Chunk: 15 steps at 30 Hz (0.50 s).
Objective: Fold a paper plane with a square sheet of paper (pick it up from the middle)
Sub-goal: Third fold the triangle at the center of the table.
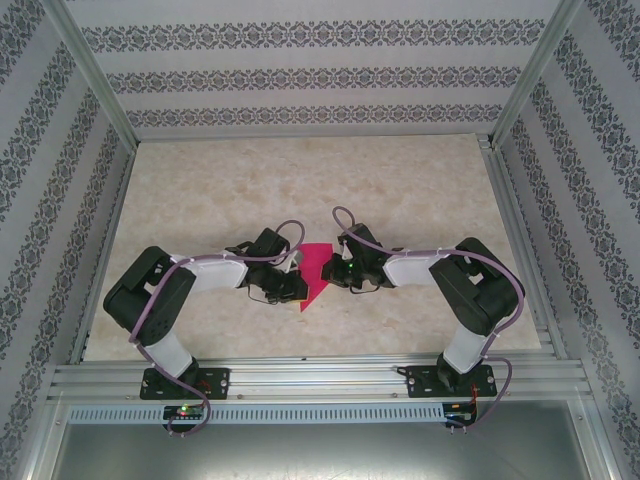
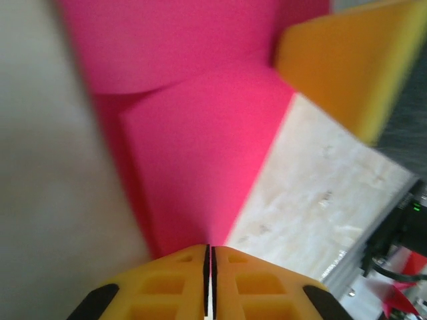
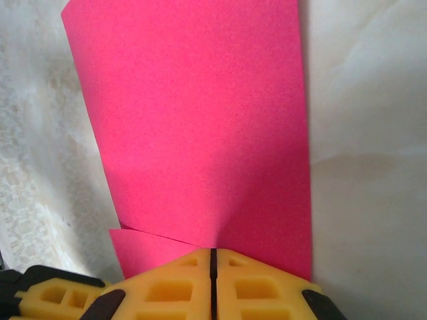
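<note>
Left gripper: fingers pressed together with only a hairline seam between them. The pink paper runs into the tips, which reads as a pinch on its edge. Right gripper: also closed, but pressing on top of the paper, with a second layer peeking out beside the tips.

Paper sits mid-table, between the two wrists. Whether it lies fully flat I cannot tell. It is creased and tapers to a point toward the near edge.

Likely reason for using both grippers: one side anchors while the other slides over the folded paper to press it flat. Risk: the thin sheet may tear or slip if the arms pull apart.
</note>
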Tool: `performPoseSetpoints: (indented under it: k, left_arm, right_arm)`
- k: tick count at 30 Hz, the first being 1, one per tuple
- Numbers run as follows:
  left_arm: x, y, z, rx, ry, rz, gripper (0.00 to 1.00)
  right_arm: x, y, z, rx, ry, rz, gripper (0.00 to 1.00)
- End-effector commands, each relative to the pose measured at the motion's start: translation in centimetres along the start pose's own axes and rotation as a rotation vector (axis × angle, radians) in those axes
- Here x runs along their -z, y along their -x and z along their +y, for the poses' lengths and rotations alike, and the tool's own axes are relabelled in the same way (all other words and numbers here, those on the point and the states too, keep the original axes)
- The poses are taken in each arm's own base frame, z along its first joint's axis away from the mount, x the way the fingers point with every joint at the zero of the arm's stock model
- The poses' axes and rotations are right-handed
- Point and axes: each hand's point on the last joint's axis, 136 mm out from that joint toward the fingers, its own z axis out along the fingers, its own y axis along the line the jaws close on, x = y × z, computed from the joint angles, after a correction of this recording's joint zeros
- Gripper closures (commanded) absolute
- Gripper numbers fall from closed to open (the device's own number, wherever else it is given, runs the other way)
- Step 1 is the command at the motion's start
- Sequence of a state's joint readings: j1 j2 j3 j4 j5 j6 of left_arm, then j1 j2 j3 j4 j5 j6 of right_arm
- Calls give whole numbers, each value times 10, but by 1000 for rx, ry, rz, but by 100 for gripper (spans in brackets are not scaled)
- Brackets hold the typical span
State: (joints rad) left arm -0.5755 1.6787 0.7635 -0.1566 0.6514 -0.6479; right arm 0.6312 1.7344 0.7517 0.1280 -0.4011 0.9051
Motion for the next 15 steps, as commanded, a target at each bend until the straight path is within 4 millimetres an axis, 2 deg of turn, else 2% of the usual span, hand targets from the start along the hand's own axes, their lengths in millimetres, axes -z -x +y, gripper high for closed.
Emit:
performPoseSetpoints:
  k: [1, 5, 8, 12, 15]
  left_arm:
    - [-4, -7, 29, 39, 108, 14, 88]
    - [-6, -12, 33, 42, 109, 24, 89]
    - [-5, -13, 35, 36, 120, 29, 89]
    - [-6, -11, 34, 30, 124, 31, 89]
    - [-6, -10, 34, 25, 130, 35, 89]
  right_arm:
    - [7, -1, -6, 21, -66, 3, 91]
    - [21, 3, 17, 49, -7, -21, 89]
    - [26, -1, 30, 58, 52, -30, 88]
    - [20, -13, 45, 50, 129, -7, 89]
    - [7, -21, 47, 53, 132, 23, 90]
